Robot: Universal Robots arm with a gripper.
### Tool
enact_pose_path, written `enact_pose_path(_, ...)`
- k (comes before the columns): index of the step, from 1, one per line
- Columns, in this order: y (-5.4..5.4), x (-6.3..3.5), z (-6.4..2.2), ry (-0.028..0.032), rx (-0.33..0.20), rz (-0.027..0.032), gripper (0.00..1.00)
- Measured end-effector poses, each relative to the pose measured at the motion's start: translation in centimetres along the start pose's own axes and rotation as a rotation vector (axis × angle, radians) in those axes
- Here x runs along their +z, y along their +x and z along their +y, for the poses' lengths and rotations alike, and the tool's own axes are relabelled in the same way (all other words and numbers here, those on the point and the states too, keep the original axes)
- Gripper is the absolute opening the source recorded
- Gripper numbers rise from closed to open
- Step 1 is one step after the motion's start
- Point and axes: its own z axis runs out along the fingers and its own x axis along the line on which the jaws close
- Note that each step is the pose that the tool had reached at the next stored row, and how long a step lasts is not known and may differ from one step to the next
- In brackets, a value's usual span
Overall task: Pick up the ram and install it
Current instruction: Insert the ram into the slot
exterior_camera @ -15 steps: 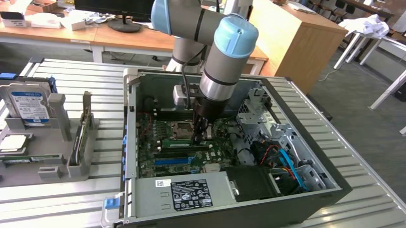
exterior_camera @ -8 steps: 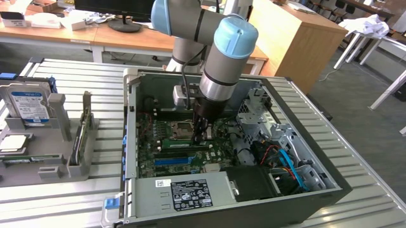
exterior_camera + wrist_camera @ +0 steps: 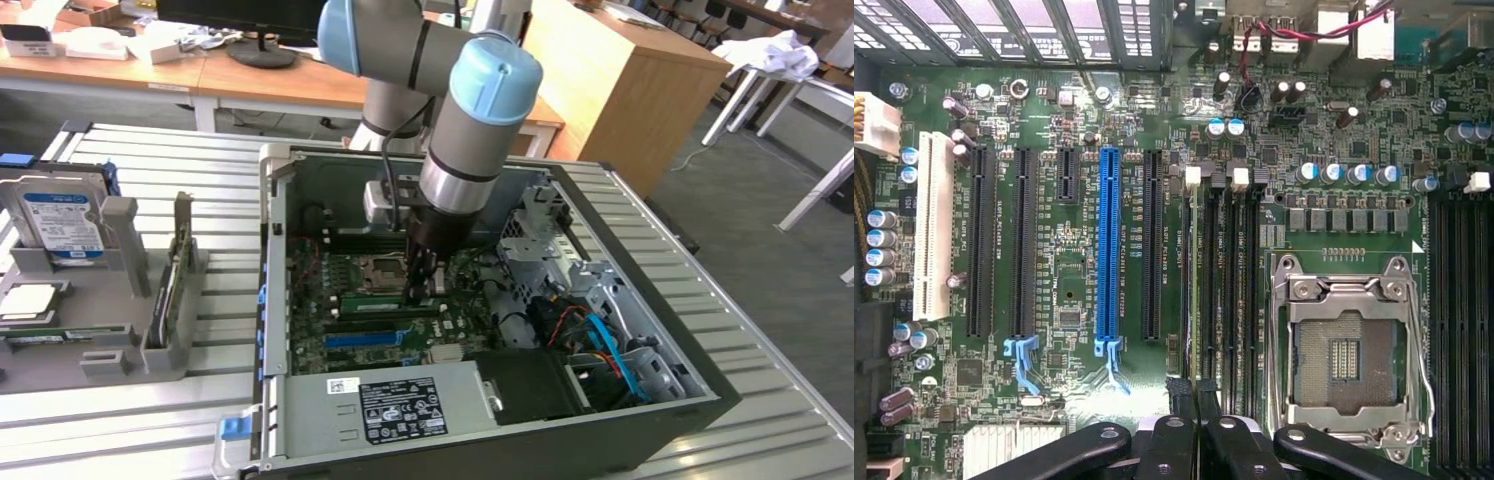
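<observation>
One ram (image 3: 1202, 280) stands in a memory slot near one bare processor socket (image 3: 1344, 350); one tool (image 3: 1197, 392), pressed together, pinches its top edge; one blue slot (image 3: 1108, 250) nearby.

I work in a robotics lab or workshop with office furniture: an open computer case (image 3: 667, 412) lies on a slatted metal bench (image 3: 120, 420), a hard drive (image 3: 63, 222) stands in a grey parts fixture (image 3: 120, 355), and wooden desks (image 3: 280, 85) with a monitor (image 3: 227, 12) stand behind
</observation>
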Motion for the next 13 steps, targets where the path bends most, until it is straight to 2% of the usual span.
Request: enact_pose_path(13, 0.01, 0.33, -0.02, 0.0005, 0.0, 0.0002, 0.12)
